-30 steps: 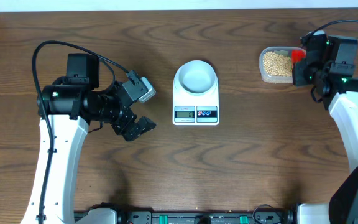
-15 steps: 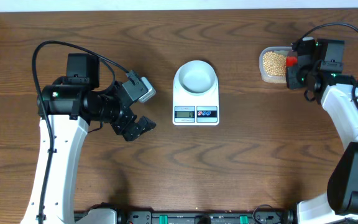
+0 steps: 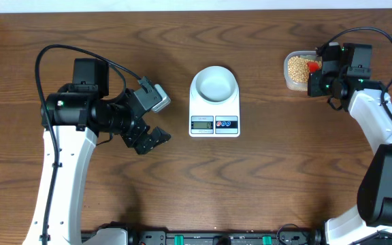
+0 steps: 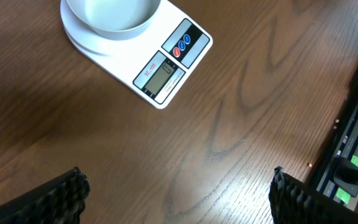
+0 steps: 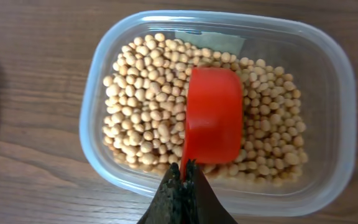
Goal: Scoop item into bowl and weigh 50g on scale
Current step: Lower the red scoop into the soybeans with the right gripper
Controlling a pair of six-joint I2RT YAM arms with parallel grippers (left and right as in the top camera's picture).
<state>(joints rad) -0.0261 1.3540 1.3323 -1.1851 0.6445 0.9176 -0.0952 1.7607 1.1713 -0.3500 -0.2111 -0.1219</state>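
Tan beans [image 5: 148, 112] [image 3: 297, 67] fill a clear plastic tub [image 5: 104, 162] [image 3: 289, 83] at the table's back right. My right gripper [image 5: 186, 176] [image 3: 316, 73] is shut on the handle of a red scoop [image 5: 213, 118] [image 3: 312, 66], which hangs over the beans inside the tub. The pale bowl [image 3: 214, 84] [image 4: 110, 14] sits empty on the white scale [image 3: 214, 123] [image 4: 166, 68] at the table's middle. My left gripper [image 4: 178, 190] [image 3: 152, 139] stands wide open, left of the scale and above bare wood, with nothing between its fingers.
The scale's display and red and blue buttons [image 3: 226, 123] face the front edge. A dark rail with cables [image 4: 353, 143] runs along the table's front. Brown wood tabletop [image 3: 250, 184] lies between the two arms.
My right gripper has carried the red scoop leftward, from the tub's right rim to over the beans. The left arm has not moved.
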